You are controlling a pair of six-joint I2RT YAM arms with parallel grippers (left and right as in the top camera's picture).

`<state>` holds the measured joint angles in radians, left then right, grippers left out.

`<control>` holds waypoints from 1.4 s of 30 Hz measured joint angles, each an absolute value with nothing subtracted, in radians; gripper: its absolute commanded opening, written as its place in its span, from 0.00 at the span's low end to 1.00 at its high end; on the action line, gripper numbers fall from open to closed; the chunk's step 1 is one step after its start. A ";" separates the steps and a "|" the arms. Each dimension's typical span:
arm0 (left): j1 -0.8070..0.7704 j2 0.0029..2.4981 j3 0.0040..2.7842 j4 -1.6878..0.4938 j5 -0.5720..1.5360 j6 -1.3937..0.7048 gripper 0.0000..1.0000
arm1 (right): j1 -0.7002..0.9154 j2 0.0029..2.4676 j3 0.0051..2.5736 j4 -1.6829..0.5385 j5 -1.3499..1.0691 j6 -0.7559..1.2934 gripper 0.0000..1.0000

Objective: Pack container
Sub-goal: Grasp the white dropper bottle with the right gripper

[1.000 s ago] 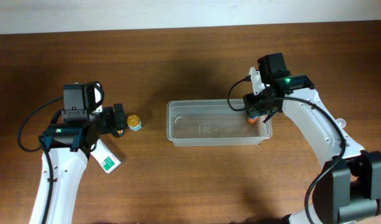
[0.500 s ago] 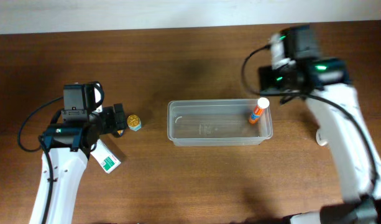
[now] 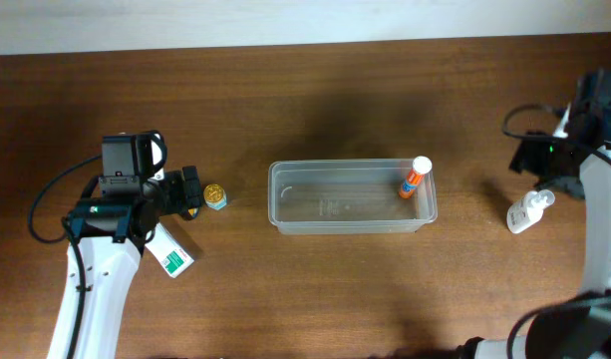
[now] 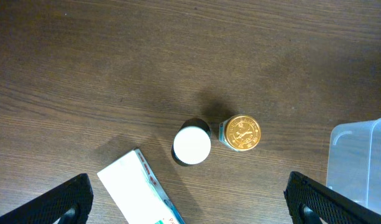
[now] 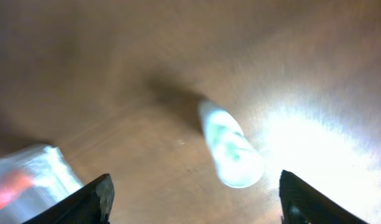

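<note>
Now one container (image 3: 335,205), one tube (image 3: 415,179) inside

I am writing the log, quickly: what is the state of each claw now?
Left claw: open, holding nothing.
Right claw: open, holding nothing.

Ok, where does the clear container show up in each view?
Overhead: the container sits at the centre of the frame.
Left wrist: only its corner shows, at the right edge.
Right wrist: a blurred clear corner at lower left, probably it.
Shared landmark: the orange tube inside it, overhead and, blurred, right wrist.
</note>
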<state>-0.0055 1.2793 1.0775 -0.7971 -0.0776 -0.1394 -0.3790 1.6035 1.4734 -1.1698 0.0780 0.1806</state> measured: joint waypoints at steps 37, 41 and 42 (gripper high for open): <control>-0.006 1.279 1.077 -0.797 -0.078 -0.139 0.99 | -0.383 1.605 1.462 -1.278 -0.120 0.082 0.19; -0.006 1.279 1.077 -0.797 -0.078 -0.139 0.99 | -0.249 1.469 1.499 -1.308 -0.142 0.058 0.19; -0.006 1.279 1.077 -0.797 -0.078 -0.139 0.99 | -0.210 1.437 1.504 -1.310 -0.147 0.054 0.18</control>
<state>-0.0055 1.2793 1.0775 -0.7967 -0.0776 -0.1394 -0.2100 1.4372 1.5036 -1.3098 -0.1467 0.0540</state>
